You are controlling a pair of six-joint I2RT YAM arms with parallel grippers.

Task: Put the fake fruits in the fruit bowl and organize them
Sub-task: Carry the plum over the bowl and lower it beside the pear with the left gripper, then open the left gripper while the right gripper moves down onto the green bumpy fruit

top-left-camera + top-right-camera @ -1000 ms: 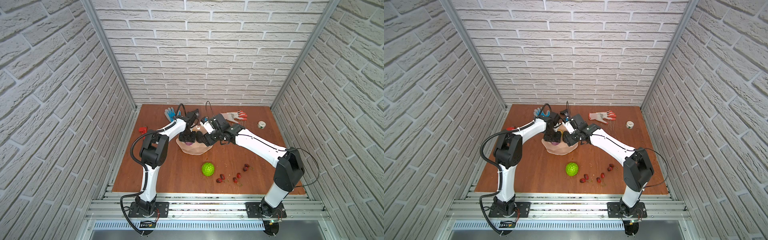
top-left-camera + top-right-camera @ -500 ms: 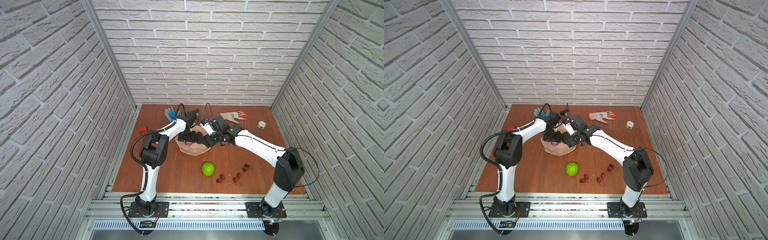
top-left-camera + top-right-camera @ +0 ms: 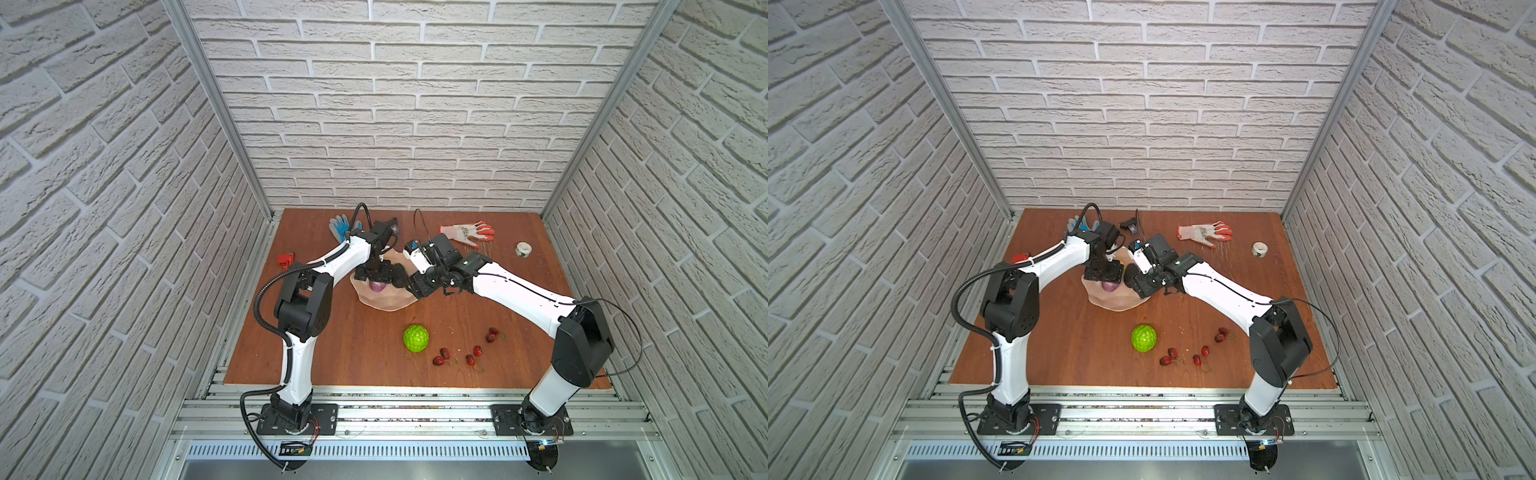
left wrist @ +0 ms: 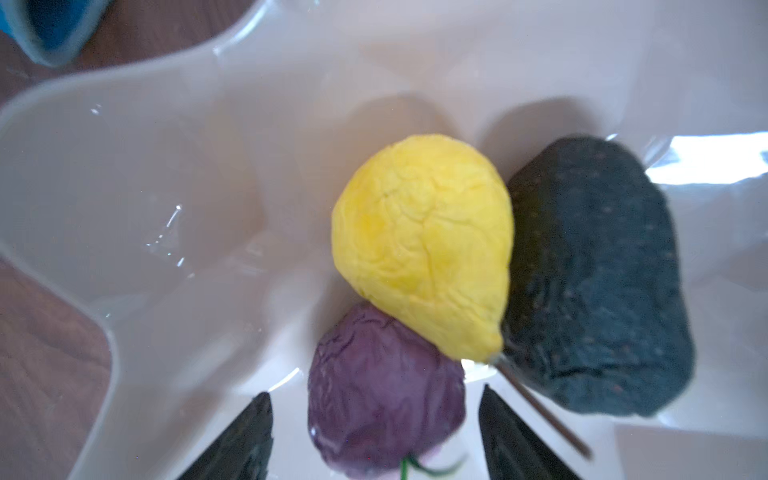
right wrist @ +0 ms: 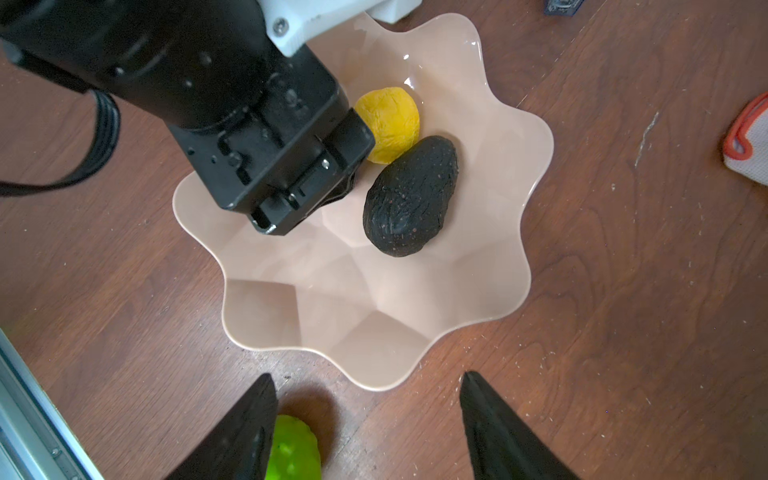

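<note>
The pale peach fruit bowl (image 3: 384,302) with a wavy rim sits mid-table, and both grippers are over it. In the left wrist view a yellow fruit (image 4: 419,245), a purple fruit (image 4: 384,395) and a black avocado (image 4: 594,282) lie together in the bowl (image 4: 166,166). My left gripper (image 4: 374,392) is open, with a gap between the purple fruit and each finger. My right gripper (image 5: 366,376) hangs open and empty above the bowl's near rim (image 5: 374,374). The bumpy green ball (image 3: 415,338) and several red cherries (image 3: 473,355) lie on the table in front of the bowl.
At the back of the wooden table lie a blue glove (image 3: 340,226), an orange-white glove (image 3: 467,232) and a white tape roll (image 3: 523,249). A small red object (image 3: 285,259) lies at the left edge, and a small black object (image 3: 1130,226) behind the bowl.
My left gripper has opened and let go of the purple fruit, which now rests in the bowl. The right arm has barely shifted.
</note>
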